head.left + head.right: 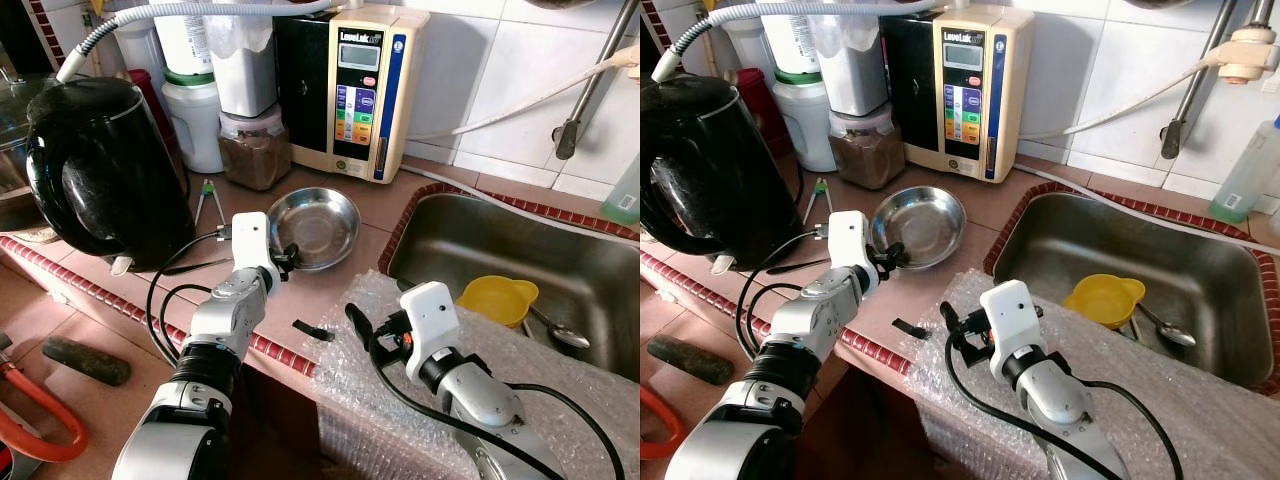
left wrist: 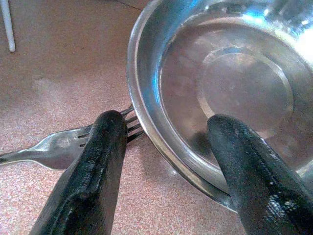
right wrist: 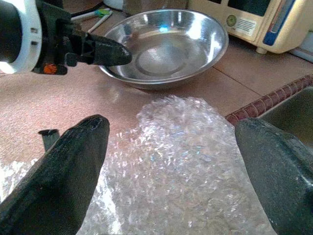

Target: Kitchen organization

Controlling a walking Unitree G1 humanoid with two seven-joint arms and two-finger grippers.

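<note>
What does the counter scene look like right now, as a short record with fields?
left tool: open, fingers straddling the rim of the steel bowl
fork: on the counter, tines tucked under the bowl's edge
right tool: open, above the bubble wrap
sink: holds a yellow cup and a spoon
kettle: black, left of the bowl

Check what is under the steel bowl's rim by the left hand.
A fork lies on the counter, its prongs running under the steel bowl. The prong tips are hidden beneath it. The left hand straddles the rim, open.

One bowl (image 1: 318, 226); one fork (image 2: 63, 146)
</note>
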